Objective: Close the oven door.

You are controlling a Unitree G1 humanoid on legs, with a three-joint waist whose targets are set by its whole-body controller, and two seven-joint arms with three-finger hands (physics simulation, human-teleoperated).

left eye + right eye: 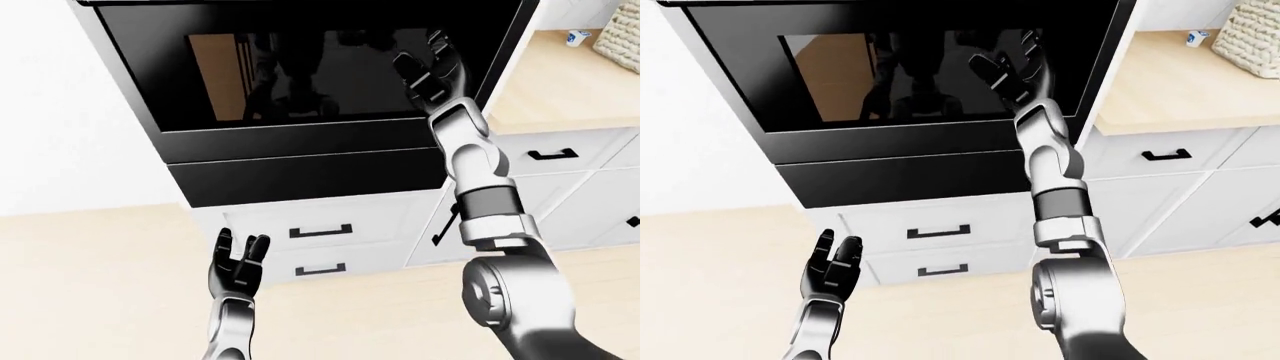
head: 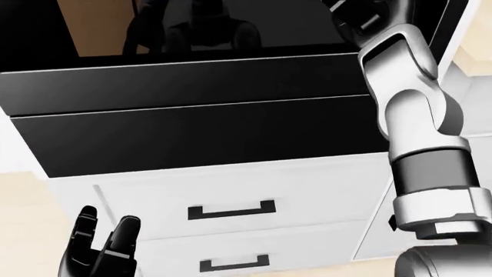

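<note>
The right hand [image 1: 1012,71], fingers spread wide, lies against the glossy black glass oven door [image 1: 890,75] near its right edge. The left hand [image 1: 238,261] hangs open before white drawers [image 1: 320,229].

Right arm [image 1: 480,180]: glossy silver-grey segments, dark grey forearm band, round elbow housing. Right hand [image 1: 432,69], left hand [image 1: 238,262]: black, three-fingered. Left forearm silver.

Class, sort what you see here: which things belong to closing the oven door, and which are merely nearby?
Belongs to the job:
oven door
right hand, raised against the door
left hand, open, low

Merely nearby:
drawers
wooden counter
small white cup
woven basket
</note>
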